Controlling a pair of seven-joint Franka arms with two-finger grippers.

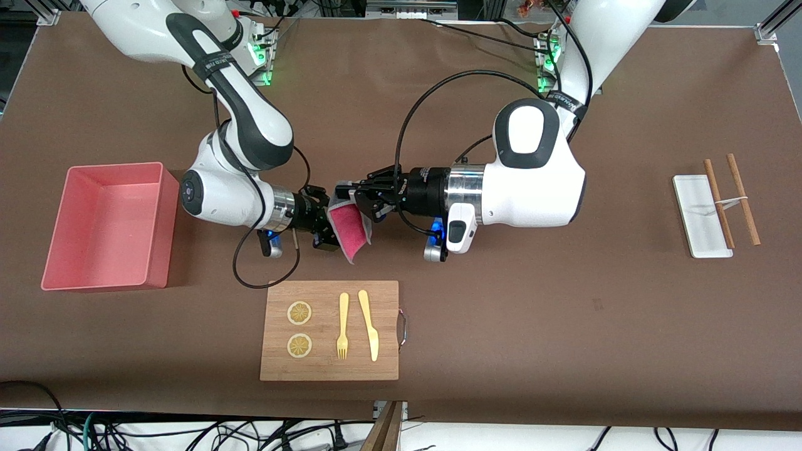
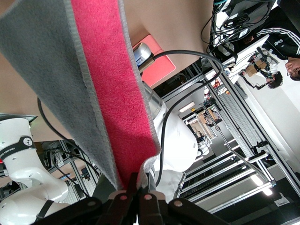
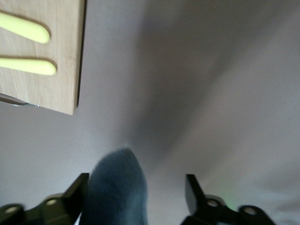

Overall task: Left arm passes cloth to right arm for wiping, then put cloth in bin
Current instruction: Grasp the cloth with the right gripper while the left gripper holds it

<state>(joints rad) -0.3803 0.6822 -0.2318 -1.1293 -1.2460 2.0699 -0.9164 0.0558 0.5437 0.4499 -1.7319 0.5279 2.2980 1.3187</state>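
The cloth (image 1: 349,229), magenta-pink on one face and grey on the other, hangs in the air between the two grippers, over bare table just above the cutting board. My left gripper (image 1: 343,193) is shut on its upper edge; the left wrist view shows the cloth (image 2: 112,93) pinched between the shut fingers of that gripper (image 2: 139,180). My right gripper (image 1: 327,227) is open beside the cloth; in the right wrist view a grey fold of the cloth (image 3: 117,187) sits between the spread fingers of that gripper (image 3: 136,182), close to one finger. The salmon-pink bin (image 1: 160,219) stands empty toward the right arm's end.
A wooden cutting board (image 1: 388,351) with two lemon slices, a yellow fork (image 1: 343,326) and a knife (image 1: 369,324) lies nearer the front camera. A white tray (image 1: 700,219) with two brown sticks (image 1: 743,199) lies toward the left arm's end.
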